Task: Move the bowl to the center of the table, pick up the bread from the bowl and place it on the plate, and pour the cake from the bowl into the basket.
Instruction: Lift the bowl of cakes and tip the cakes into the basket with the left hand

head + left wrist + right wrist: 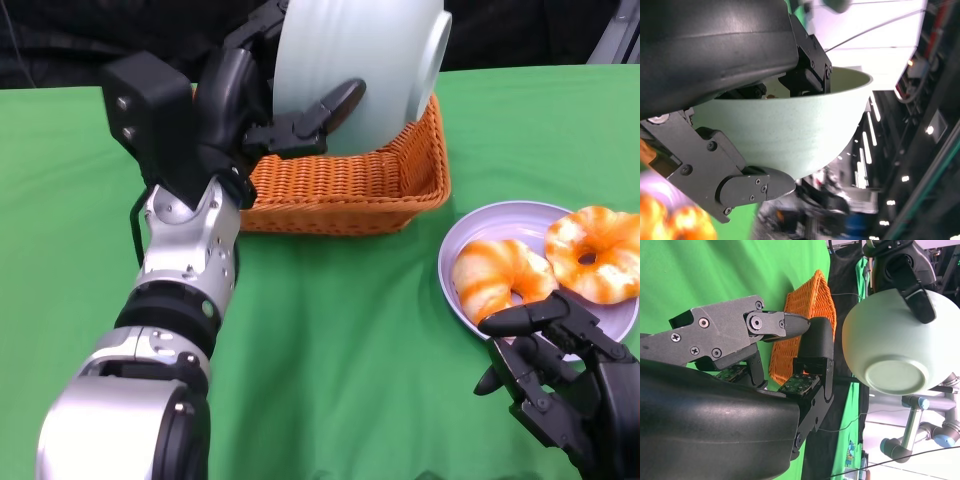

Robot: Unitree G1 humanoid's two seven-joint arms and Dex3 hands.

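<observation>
My left hand [255, 105] grips the pale green bowl [355, 70] and holds it tipped on its side above the orange wicker basket [350, 185], its mouth turned to my left. The same bowl [895, 340] shows its base in the right wrist view, and its wall [790, 130] fills the left wrist view. What is inside the bowl and basket is hidden. Two glazed orange ring breads [500, 280] [598, 252] lie on the lilac plate [470, 235] at the right. My right hand [555, 375] hovers at the plate's near edge, fingers closed and holding nothing.
A green cloth [350, 350] covers the table. The basket stands at the back centre, the plate at the right edge. Dark background lies behind the table's far edge.
</observation>
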